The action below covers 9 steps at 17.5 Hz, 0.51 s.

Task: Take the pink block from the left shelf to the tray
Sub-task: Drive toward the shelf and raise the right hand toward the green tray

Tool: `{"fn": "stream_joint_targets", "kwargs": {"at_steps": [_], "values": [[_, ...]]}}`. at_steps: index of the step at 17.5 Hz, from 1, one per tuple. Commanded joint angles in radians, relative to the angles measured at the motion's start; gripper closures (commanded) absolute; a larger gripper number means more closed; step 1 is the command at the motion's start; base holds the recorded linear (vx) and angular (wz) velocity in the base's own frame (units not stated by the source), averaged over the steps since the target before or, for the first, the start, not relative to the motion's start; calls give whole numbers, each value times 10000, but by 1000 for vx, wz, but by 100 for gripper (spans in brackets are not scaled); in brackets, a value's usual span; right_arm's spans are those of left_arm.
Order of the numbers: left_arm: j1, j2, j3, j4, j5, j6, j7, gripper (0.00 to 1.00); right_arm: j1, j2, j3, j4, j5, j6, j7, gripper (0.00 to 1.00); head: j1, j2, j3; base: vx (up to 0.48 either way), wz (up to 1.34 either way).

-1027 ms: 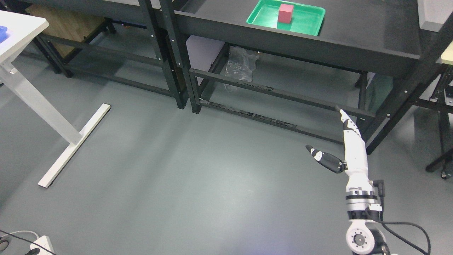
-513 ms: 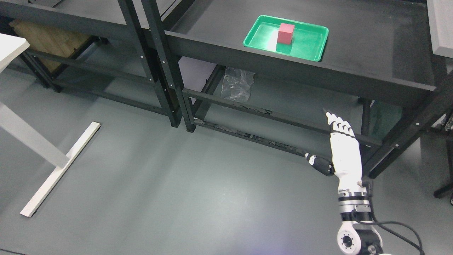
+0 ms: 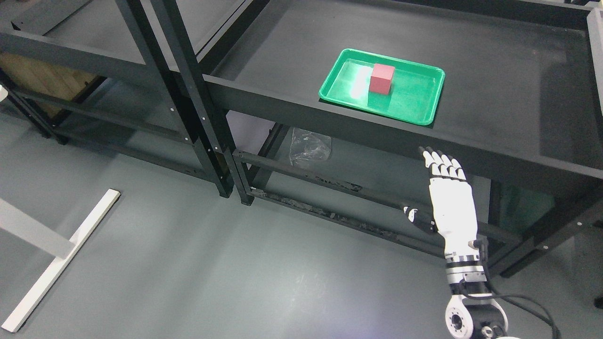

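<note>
A pink block (image 3: 381, 78) stands upright inside a green tray (image 3: 414, 101) on the top board of the black shelf (image 3: 509, 108) to the right. My right hand (image 3: 445, 193) is raised in front of that shelf's front edge, below and to the right of the tray. Its fingers are straight and spread with the thumb out to the left, and it holds nothing. It touches neither the tray nor the block. My left arm is out of the picture.
A second black shelf (image 3: 70, 42) stands to the left, close beside the right one. A crumpled clear plastic bag (image 3: 308, 147) lies on the lower level. A white table foot (image 3: 56, 263) lies on the grey floor at lower left.
The whole picture has shifted down and left as the camera tilted up. My right hand has turned its back more fully to the camera.
</note>
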Motion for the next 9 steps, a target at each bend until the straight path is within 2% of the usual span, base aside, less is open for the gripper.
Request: {"fn": "stream_joint_targets", "kwargs": {"at_steps": [1,9], "values": [[93,175,0,0,-15,-8,8,0,-42,-174,-13,4,-271,0,-21,1,0,0,0,367,39],[93,175,0,0,-15,-8,8,0,-11,-174,-75,19,-1009,30,40,1,0,0,0,335,118]]}}
